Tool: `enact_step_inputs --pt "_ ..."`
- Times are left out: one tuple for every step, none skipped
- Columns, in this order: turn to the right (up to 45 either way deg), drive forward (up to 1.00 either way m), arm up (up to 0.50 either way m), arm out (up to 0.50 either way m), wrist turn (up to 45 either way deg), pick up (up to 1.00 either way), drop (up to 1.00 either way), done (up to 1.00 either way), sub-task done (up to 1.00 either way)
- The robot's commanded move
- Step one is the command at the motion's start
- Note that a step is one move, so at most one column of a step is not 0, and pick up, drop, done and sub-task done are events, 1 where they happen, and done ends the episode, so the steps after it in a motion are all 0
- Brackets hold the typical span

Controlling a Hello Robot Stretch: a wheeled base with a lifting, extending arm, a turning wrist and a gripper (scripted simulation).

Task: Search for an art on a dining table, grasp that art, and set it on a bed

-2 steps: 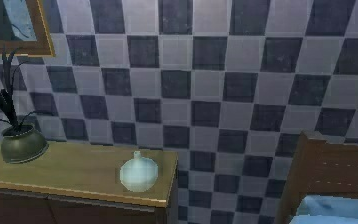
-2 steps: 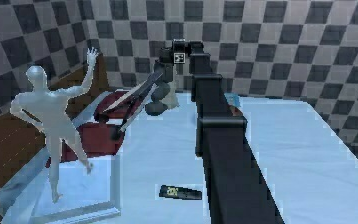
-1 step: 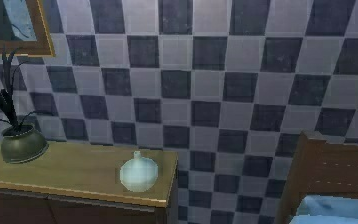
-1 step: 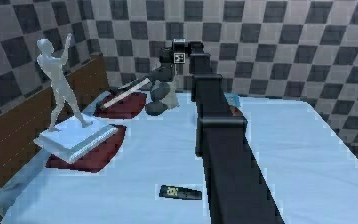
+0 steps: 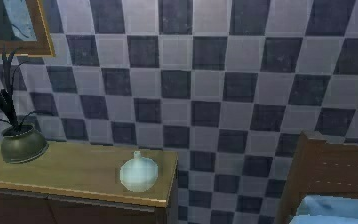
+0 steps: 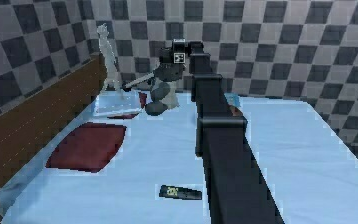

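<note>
Arm side view: dark arm rising from the bottom edge, stretched out over a bed in a pale blue sheet. At its far end, two small white marked squares, and left of them the pincer, thin fingers pointing toward the wooden headboard. Cannot tell whether spread or pressed together. Cannot tell either whether anything is held, with things on the bed right at and behind it.

Just left of the fingers, a pale statue, slender and upright, at the head end of the bed close to the headboard. Looks to be the art. Touching the pincer or not: impossible to say. Beside its base, a flat pale thing lying on the sheet. Nearer along the headboard, a dark red pillow. Near the bottom edge, left of the arm, a small dark flat object on the sheet. Beyond the bed, a checked wall.

Forward view: same checked pattern on the wall. Lower left, a wooden worktop carrying a dark pot with dark leaves and a pale rounded vase near its right end. Upper left corner, a framed picture. Lower right, a wooden bed end with blue bedding below.
</note>
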Motion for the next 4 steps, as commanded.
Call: enact_step_inputs --pt "0.0 0.0 0.0 0.0 45.0 0.0 0.0 0.0 0.0" --pt "0.0 0.0 0.0 0.0 18.0 0.0 0.0 0.0 0.0" --pt "0.0 0.0 -0.26 0.0 0.0 0.0 0.0 0.0 0.0" --pt "0.0 0.0 -0.32 0.0 0.0 0.0 0.0 0.0 0.0"
